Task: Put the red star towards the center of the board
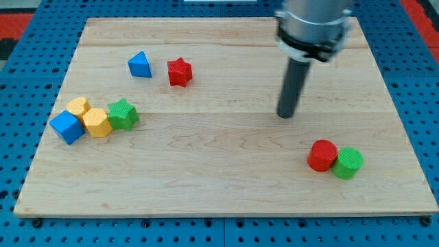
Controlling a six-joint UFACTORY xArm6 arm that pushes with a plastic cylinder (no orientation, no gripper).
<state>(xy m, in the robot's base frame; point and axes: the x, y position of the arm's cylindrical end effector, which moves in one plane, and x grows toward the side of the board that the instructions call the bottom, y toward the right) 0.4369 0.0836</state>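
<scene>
The red star (180, 71) lies on the wooden surface (226, 171) in the upper left part of the view, apart from everything else. Just to its left, near but not touching, sits a blue triangle (140, 64). Lower down, toward the view's left edge, four blocks crowd together: a green star (123, 114), a yellow hexagon (97, 123) touching it, a second yellow block (78, 107) behind, and a blue cube (66, 127) nearest the edge.

My tip (286, 114) rests on the surface well to the right of the red star, a little lower in the view, with bare wood between them. There are no jaws on this arm, only the dark rod.

Near the view's bottom right, a red cylinder (322, 155) and a green cylinder (348, 163) stand touching each other, below my tip and apart from it.

From the red star toward the middle of the surface, to its right and downward in the view, no block stands in the way.
</scene>
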